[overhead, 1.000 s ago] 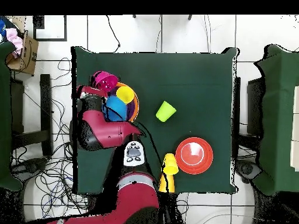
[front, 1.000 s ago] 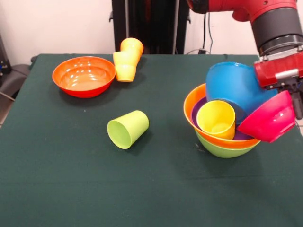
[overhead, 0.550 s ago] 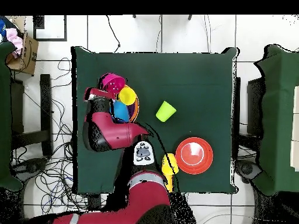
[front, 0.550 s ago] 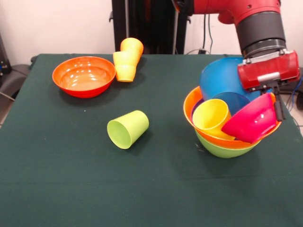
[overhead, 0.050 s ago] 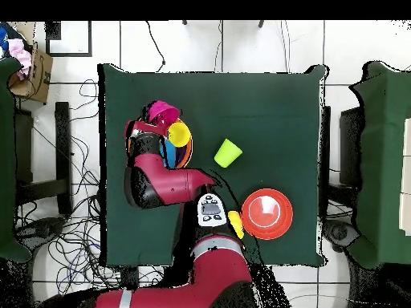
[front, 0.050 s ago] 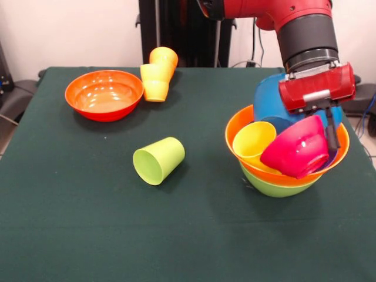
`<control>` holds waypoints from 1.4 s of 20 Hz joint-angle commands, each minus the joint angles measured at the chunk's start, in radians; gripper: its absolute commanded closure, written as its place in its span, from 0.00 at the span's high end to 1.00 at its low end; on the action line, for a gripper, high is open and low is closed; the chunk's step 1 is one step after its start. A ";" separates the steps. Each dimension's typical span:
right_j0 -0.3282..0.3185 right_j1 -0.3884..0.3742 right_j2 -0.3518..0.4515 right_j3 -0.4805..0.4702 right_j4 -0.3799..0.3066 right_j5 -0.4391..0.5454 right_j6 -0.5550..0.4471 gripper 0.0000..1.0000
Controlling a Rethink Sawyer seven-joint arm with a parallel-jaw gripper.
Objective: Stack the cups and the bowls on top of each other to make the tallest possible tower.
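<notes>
We are looking across a dark green table [front, 0.050 s ago: 88,235]. At about four o'clock from its middle stands the tower [front, 0.050 s ago: 286,170]: a lime green bowl [front, 0.050 s ago: 276,187] at the bottom, a large orange bowl [front, 0.050 s ago: 247,126] nested in it, and inside that a tipped blue bowl [front, 0.050 s ago: 269,100] and a yellow cup [front, 0.050 s ago: 251,141] lying on its side.

The red and black arm comes down from twelve o'clock, and its gripper [front, 0.050 s ago: 322,126] carries a small magenta bowl [front, 0.050 s ago: 295,150], tilted, mouth turned toward ten o'clock, low against the orange bowl's inside. One dark finger shows at the magenta rim, so we take the jaws to be clamped on that rim, though the second finger is hidden.

We judge the step in hand to be setting the magenta bowl into the tower. The next move is letting it go, still tilted, since the cup and blue bowl crowd the space.

Elsewhere, a lime green cup [front, 0.050 s ago: 158,160] lies on its side near the table's middle. At ten o'clock sits a red-orange bowl [front, 0.050 s ago: 104,94], and just beside it at eleven o'clock a yellow and orange pair of cups [front, 0.050 s ago: 158,73].
</notes>
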 commanded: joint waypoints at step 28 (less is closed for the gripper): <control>0.020 -0.155 0.032 0.274 0.076 0.283 0.162 1.00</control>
